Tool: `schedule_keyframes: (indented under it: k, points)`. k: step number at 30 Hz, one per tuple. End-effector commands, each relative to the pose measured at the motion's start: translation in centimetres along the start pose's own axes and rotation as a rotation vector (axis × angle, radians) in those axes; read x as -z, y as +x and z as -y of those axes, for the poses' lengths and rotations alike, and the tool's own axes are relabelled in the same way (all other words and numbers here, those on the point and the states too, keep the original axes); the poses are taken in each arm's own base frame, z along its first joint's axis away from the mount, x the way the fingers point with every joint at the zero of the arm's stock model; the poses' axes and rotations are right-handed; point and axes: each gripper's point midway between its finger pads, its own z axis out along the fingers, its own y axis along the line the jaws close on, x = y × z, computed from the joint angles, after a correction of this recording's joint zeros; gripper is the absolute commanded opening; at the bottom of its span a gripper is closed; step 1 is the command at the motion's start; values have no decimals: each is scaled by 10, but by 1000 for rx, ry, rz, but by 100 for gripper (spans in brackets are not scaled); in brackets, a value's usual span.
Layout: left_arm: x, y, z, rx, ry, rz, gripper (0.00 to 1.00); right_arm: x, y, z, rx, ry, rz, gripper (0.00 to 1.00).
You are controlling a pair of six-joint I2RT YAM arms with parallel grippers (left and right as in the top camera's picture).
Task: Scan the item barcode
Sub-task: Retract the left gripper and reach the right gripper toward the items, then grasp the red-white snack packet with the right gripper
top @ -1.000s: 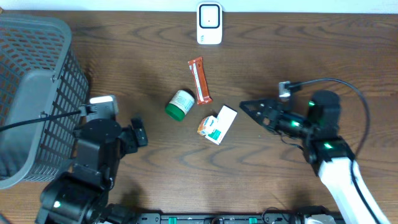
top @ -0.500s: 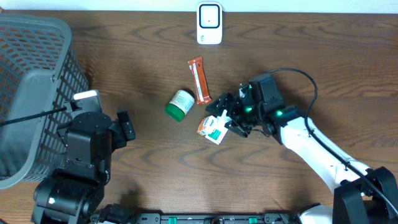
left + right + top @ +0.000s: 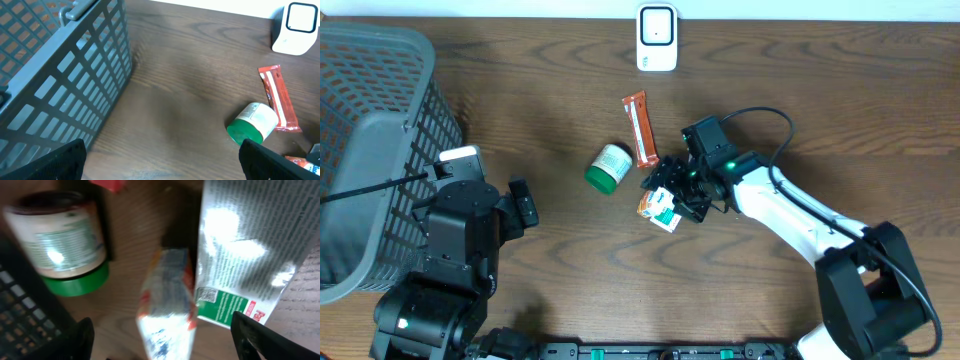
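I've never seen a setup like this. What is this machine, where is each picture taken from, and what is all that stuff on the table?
These are two robot arms at a wooden table. One picture looks straight down from above. The other two come from a small camera on each arm's wrist, so the dark shapes in their lower corners are that arm's own fingers. On the table lie a white device, likely the scanner, an orange wrapped bar, a green-lidded jar, a white box and a small orange packet. A grey basket stands at the left. The right tool is spread open over the box and packet, gripping nothing. The left tool is open and empty, beside the basket.
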Motion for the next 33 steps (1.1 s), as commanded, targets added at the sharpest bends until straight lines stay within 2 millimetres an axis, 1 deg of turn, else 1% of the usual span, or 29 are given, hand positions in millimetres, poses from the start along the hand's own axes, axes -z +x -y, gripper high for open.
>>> schedule_keyframes:
  k: [1, 5, 6, 17, 20, 22, 25, 27, 29, 30, 33]
  points:
    - [3, -3, -1, -5, 5, 9, 98, 0, 2, -7, 0, -7, 0, 81]
    - [3, -2, -1, -7, 3, 3, 98, -1, 5, -7, 4, -5, -3, 70]
    - [3, -1, -1, -8, 3, 1, 98, -1, 5, -7, 4, -3, -4, 69]
    - [3, 0, -1, -10, 4, -4, 98, -3, 9, -9, 6, -2, -7, 68]
    - [3, 0, -1, -10, 4, -4, 98, -4, 10, -10, 5, -6, -6, 60]
    - [3, 0, -1, -10, 4, -5, 98, -4, 9, -9, 5, 0, 3, 59]
    - [3, 1, -2, -12, 3, -9, 98, -6, 8, -6, 1, 12, 4, 55]
    - [3, 1, -2, -13, 2, -10, 98, -10, 8, -3, -3, 24, -1, 54]
    - [3, 2, -2, -13, 2, -10, 98, -17, 9, 3, -12, 42, -19, 56]
    - [3, 2, -2, -13, 3, -11, 98, -24, 11, 7, -19, 50, -45, 56]
    - [3, 2, -2, -13, 3, -11, 98, -35, 14, 6, -2, 33, -90, 53]
